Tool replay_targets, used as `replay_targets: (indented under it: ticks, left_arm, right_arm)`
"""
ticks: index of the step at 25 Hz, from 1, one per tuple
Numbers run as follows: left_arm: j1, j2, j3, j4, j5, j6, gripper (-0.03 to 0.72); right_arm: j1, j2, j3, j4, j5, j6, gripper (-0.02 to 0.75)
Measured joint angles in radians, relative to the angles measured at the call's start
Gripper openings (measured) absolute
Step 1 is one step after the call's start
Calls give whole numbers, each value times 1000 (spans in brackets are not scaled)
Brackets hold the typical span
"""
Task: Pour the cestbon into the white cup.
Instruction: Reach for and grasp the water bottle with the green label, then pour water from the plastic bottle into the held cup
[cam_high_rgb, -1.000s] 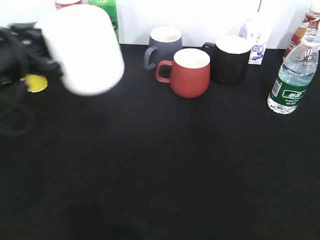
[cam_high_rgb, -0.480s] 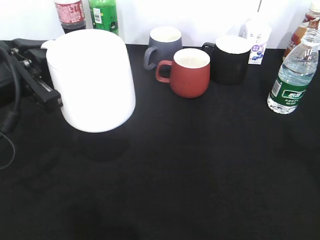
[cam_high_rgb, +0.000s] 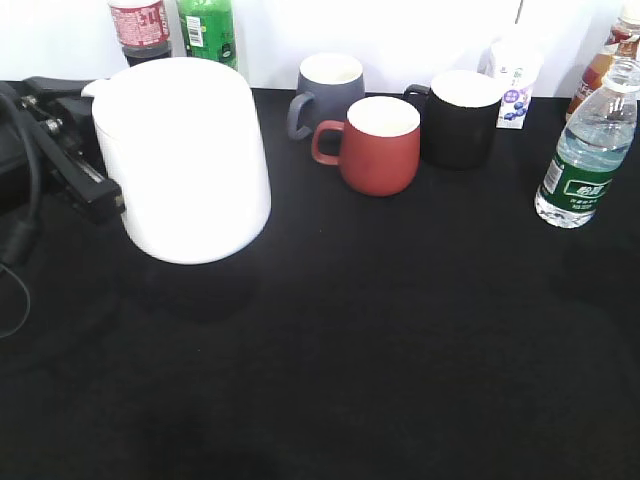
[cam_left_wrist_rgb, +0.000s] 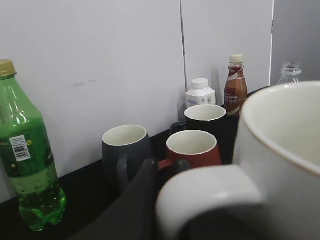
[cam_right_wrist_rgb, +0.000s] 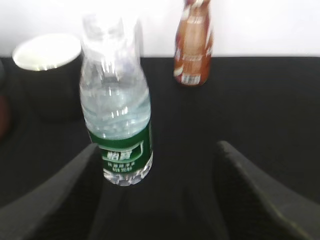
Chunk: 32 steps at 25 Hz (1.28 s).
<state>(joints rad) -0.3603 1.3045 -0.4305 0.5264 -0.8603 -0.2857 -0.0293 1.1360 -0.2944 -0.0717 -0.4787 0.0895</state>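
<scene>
Left tool (cam_high_rgb: 100, 195): clamped on the handle side of the white cup (cam_high_rgb: 183, 160); one dark finger (cam_left_wrist_rgb: 131, 205) lies against the cup's loop handle in the left wrist view. The cup sits upright at about 10 o'clock in the exterior view, large and close to the camera. A shadow lies on the black surface (cam_high_rgb: 350, 350) directly under its base; I cannot tell whether the base touches the surface or hangs just above it.

Right tool (cam_right_wrist_rgb: 155, 200): jaws spread wide, nothing between them. The cestbon (cam_right_wrist_rgb: 116, 107) stands upright just ahead of it, toward the left finger (cam_right_wrist_rgb: 55, 195) and apart from both fingers. In the exterior view this tool is out of frame; the cestbon stands at 3 o'clock near the right edge, well apart from the white cup.

Other items, exterior view:
- red mug (cam_high_rgb: 380, 145) at 12 o'clock, just in front of and between the grey mug (cam_high_rgb: 328, 90) and the black mug (cam_high_rgb: 460, 118).
- small white carton (cam_high_rgb: 515, 85) behind the black mug at 1 o'clock.
- brown drink bottle (cam_high_rgb: 612, 55) at 2 o'clock, behind the cestbon.
- bright green soda bottle (cam_high_rgb: 208, 30) and cola bottle with red label (cam_high_rgb: 140, 28) at 11 o'clock, behind the white cup against the back wall.
</scene>
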Motion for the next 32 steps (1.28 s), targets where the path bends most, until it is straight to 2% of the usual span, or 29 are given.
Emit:
replay_targets:
  ticks: [3,7,12,22,26,30,32]
  left_arm:
    - [0,0,0,0,0,0,62]
    - [0,0,0,0,1,0,62]
    - [0,0,0,0,2,0,62]
    - [0,0,0,-1,20,0,62]
    - [0,0,0,-1,22,0,62]
    - [0,0,0,-1,22,0,61]
    - [0,0,0,-1,22,0,61]
  right_arm:
    - [0,166,1,-25,-96,0,524]
    - [0,337,1,-100,-272,27,638]
    - [0,553,-17,-128,-513,53,648]
    - [0,792,-246,-144,-591,56,648]
    - [0,840,-325,-180,-622,76,615]
    - [-1,844,-331,-208,-632,81,501]
    - [-2,844,-331,-221,-635,81,491]
